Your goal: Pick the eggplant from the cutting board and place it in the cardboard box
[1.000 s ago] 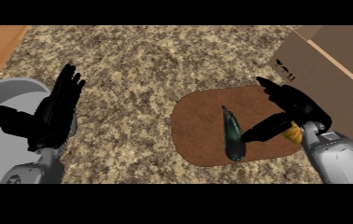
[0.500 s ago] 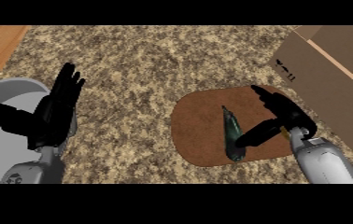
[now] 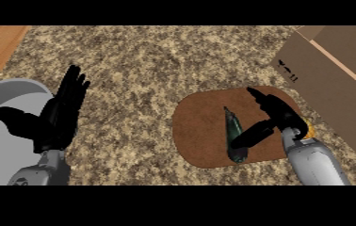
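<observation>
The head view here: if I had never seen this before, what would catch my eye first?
Probably the brown cutting board right of centre on the speckled counter, with a dark green eggplant lying on it. The black right hand hangs over the board, its thumb reaching down beside the eggplant. At the left the left hand rests open, fingers up, and a cardboard box fills the right edge.

A speckled brown-and-tan stone desk fills most of the view. At the desk's upper left corner lies a strip of orange wood.
</observation>
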